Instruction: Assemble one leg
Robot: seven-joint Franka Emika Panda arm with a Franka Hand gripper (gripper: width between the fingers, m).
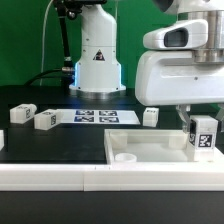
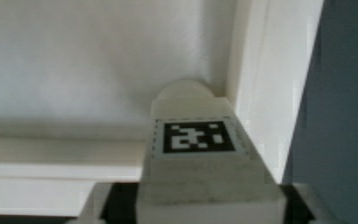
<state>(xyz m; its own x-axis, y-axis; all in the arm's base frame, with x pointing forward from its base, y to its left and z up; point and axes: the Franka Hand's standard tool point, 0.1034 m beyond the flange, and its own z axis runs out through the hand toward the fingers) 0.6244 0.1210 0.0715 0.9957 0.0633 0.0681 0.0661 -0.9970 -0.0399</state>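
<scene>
The small white stubby plastic leg [image 1: 203, 134], square in section and carrying a black-and-white tag mark, stands upright over the near corner, on the exterior view's right, of the large flat white slab [image 1: 150, 150]. In the wrist view the leg [image 2: 197, 140] juts out from the hand towards the pale slab surface, its tag facing the camera, beside what looks like the slab's raised edge.

The hand [image 1: 196, 122] is pinching the leg by its upper part; the dark fingers [image 2: 119, 205] show on either side of it, pressed against its flanks. The leg hangs directly beneath the hand, gripped, not lying free.

The step in hand looks like seating this leg in a corner socket. To do it well, the leg should be kept plumb and centred on the socket, then lowered gently and turned or pressed home without tilting. Whether its foot already touches the slab cannot be told.

Farther out, three more white legs [image 1: 46, 120] lie on the black tabletop [image 1: 60, 140] near the marker board [image 1: 105, 117].
</scene>
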